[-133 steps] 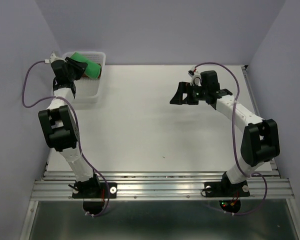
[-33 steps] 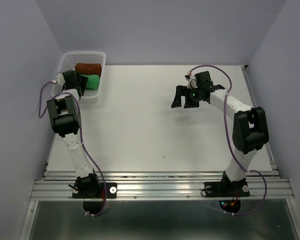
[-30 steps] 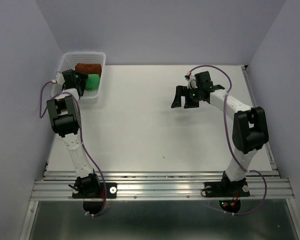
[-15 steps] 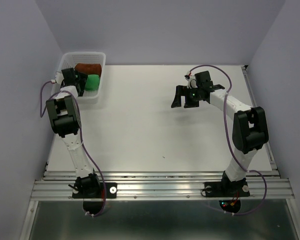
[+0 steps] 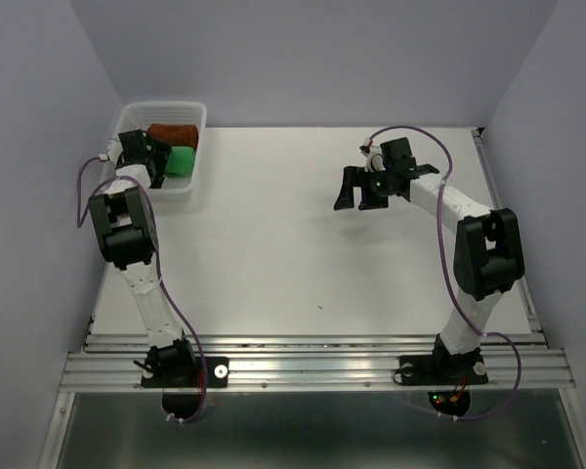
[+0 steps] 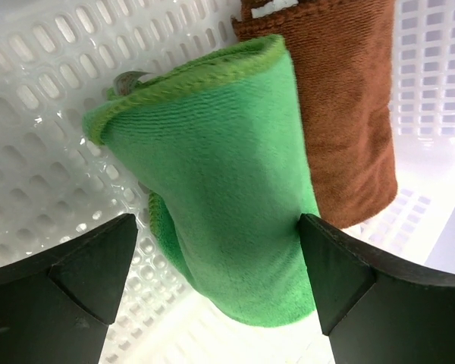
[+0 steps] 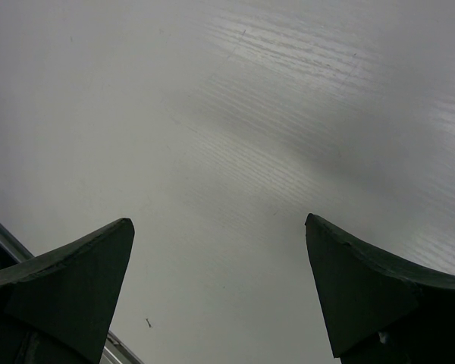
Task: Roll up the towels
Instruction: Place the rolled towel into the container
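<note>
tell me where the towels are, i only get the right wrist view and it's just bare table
observer: both sit in the white basket at the far left corner of the table, green towel beside the brown towel.
operator: left gripper holding either
observer: no, the left gripper is open, one finger on each side of the green towel, which looks rolled.
operator: how far is my right one from them
observer: the right gripper hangs open over the table's right half, well away from the basket.

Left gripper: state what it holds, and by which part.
Nothing. The left gripper is open, its jaws on either side of the rolled green towel lying in the white mesh basket.
</note>
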Motion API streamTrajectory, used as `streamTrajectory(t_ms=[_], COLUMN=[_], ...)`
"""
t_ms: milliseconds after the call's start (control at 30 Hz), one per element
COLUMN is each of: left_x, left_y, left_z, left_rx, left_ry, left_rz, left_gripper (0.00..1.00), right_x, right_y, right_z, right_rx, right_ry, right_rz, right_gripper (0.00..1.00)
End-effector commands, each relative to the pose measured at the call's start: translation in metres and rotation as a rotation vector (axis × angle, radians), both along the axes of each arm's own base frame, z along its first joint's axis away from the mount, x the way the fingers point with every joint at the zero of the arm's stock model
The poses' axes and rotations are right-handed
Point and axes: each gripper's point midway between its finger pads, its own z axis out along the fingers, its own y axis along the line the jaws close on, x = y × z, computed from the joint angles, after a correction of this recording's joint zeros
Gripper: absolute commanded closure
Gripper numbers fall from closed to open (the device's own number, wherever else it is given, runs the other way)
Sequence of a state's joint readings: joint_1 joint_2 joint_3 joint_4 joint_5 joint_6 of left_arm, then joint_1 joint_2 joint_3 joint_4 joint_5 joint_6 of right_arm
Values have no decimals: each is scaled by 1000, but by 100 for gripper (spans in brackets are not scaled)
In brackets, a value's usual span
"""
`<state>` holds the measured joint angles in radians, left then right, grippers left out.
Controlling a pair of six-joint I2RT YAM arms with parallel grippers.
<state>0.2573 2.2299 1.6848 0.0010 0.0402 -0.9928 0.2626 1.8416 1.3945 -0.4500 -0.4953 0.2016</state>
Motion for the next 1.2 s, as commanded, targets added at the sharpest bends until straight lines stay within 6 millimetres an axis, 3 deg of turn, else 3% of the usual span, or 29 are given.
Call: streamTrajectory(t_ms=[0,200,433,633,667,700,733,800,900,933,967,1000,1067,1133,1167], left_x=[10,13,3,-19,-26,-33,-43,-64,-88,-99,-110,-120,-150,-175,-188], left_y=[12,10,5,-2,-5,-7,-9,-15,-25,-38,-47,-57,-74,-85,-97], left_z=[91,105,103,134,155,158,179,200,204,200,212,205,211,194,216], left_rx=[74,67,47,80,93,102,133,160,218,231,255,296,368,383,377], left_ry=[-157,-188,-141,-141,-171,-170,-194,-196,-139,-94,-98,-62,6,51,-36], left_rz=[4,-10,-15,-50,-60,-67,-75,-91,-145,-172,-180,-225,-201,-207,-224], left_gripper=[1,1,1,1,1,1,1,1,1,1,1,1,1,1,1], right_x=[11,12,12,20,21,23,26,29,26,27,28,26,20,11,2], right_y=[4,5,4,-5,-7,-8,-13,-23,-37,-46,-52,-59,-85,-108,-115], right_z=[16,16,18,28,35,38,39,47,58,60,64,67,74,89,84], right_rx=[24,28,22,-12,-14,-19,-34,-58,-87,-105,-115,-130,-186,-228,-251], right_ry=[-46,-46,-51,-81,-99,-109,-119,-150,-180,-189,-204,-214,-236,-279,-271], right_rz=[27,33,24,-47,-62,-75,-112,-182,-269,-330,-368,-407,-554,-659,-685], right_gripper=[0,0,0,0,0,0,0,0,0,0,0,0,0,0,0])
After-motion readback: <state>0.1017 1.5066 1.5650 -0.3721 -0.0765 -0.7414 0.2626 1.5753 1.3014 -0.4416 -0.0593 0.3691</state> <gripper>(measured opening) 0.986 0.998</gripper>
